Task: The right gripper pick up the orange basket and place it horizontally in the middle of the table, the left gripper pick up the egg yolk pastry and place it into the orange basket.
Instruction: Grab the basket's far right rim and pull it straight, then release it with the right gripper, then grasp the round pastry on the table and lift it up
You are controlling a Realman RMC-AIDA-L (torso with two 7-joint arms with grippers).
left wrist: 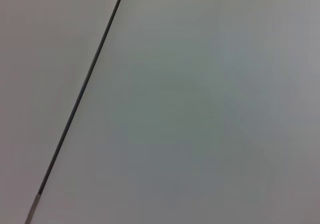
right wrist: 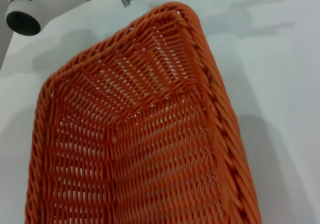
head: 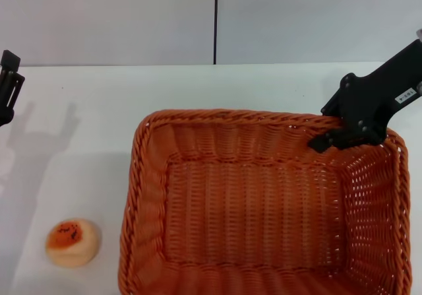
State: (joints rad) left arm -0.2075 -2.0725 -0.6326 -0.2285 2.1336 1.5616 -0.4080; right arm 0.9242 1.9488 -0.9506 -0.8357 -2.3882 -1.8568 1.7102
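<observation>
Your right pincer [head: 328,135] is clamped on the far right rim of the basket [head: 264,202], which lies lengthwise across the white table [head: 99,110]. A small white label on the arm carries print too small to read. The pastry [head: 72,241] sits apart, left of the basket. Your left pincer [head: 9,84] hangs at the far left edge, wide open.

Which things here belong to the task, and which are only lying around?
Task things:
orange basket
egg yolk pastry
right gripper, at the basket's far rim
left gripper, parked at the table edge

Lying around:
nothing else
</observation>
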